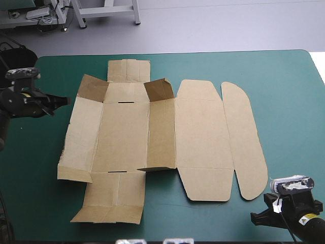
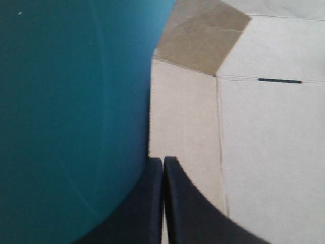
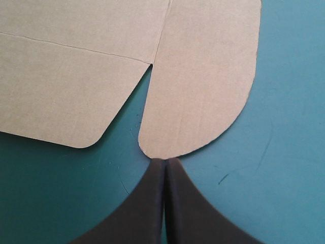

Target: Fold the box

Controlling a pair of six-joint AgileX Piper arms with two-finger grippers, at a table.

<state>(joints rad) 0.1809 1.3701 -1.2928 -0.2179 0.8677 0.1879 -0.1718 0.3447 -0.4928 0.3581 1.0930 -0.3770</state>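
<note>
Nearest you, your right end effector (image 3: 165, 161) sat closed to a single point, its tip just at the rounded near end of the outermost flap (image 3: 203, 91), low over the teal-green tabletop (image 1: 289, 101). Farther off, your left end effector (image 2: 163, 159) was likewise closed, its tip at the outer edge of the left wall panel (image 1: 81, 132). The step in hand looked like raising the walls. You would have done well to slip a closed tip under a panel's free edge rather than press on top. From there you could lift along the crease and steady the base (image 1: 124, 134) with the other arm so the sheet did not slide. The brown box (image 1: 203, 152) lay mostly flat across the tabletop's middle and left. Nearest was an end flap (image 1: 114, 201), then the base with a slot (image 1: 118, 172) at each end. The inner wall (image 1: 161, 134) beside the lid panel (image 1: 200, 132) stood partly raised, and at the far end two corner tabs (image 1: 92, 87) tilted up.
</note>
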